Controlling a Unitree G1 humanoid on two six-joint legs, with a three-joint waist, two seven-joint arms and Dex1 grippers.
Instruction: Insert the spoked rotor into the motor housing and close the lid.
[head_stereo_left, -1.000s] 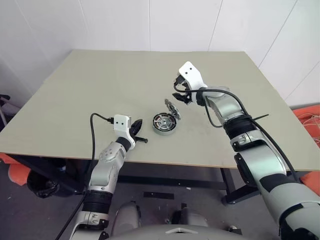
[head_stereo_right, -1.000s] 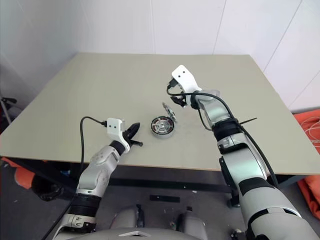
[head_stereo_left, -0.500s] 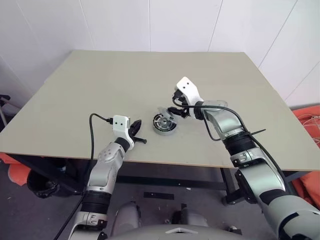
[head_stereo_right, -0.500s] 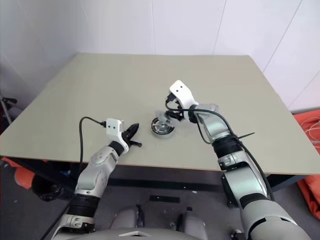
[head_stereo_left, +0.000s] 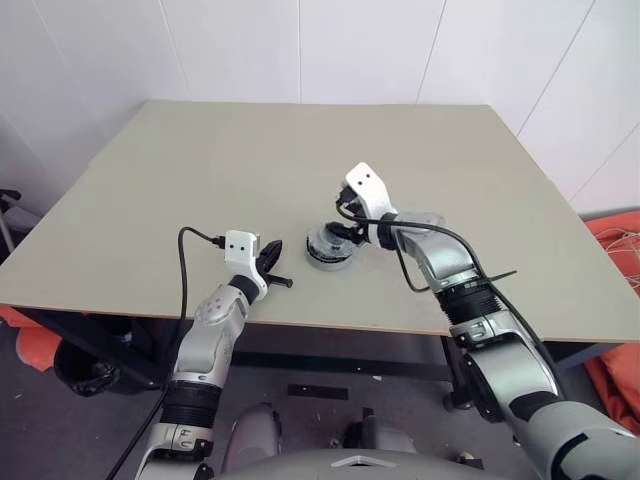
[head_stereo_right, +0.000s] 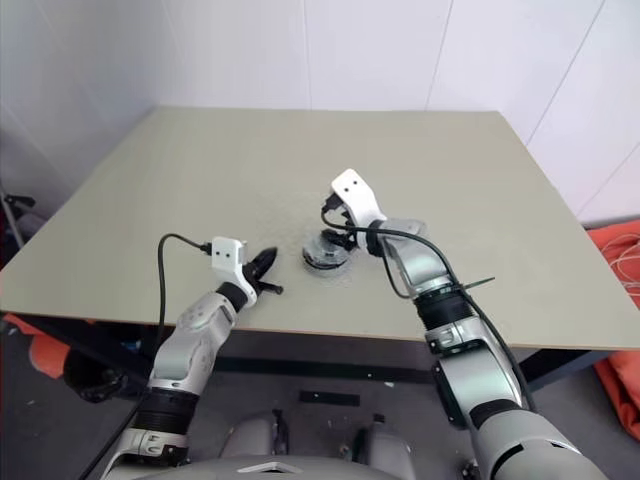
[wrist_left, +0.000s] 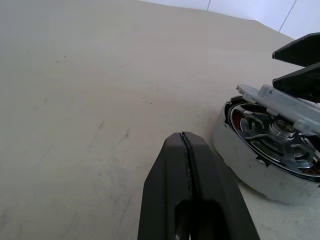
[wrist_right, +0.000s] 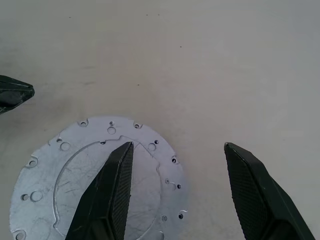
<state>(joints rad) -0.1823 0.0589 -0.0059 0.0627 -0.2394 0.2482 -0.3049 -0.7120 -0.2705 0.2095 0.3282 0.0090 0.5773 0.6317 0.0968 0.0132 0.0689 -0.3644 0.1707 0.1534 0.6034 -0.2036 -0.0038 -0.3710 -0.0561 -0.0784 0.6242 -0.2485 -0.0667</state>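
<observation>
Lid partly over housing, right gripper above it with fingers spread.
Motor housing sits mid-table toward the front edge, spoked rotor inside. Lid, a flat silver plate with small holes, lies tilted across the housing's top; grip or contact not clear. Right gripper fingers stand apart. Left gripper just beside the housing on the robot's left, fingers pressed together, holding nothing. Table.
</observation>
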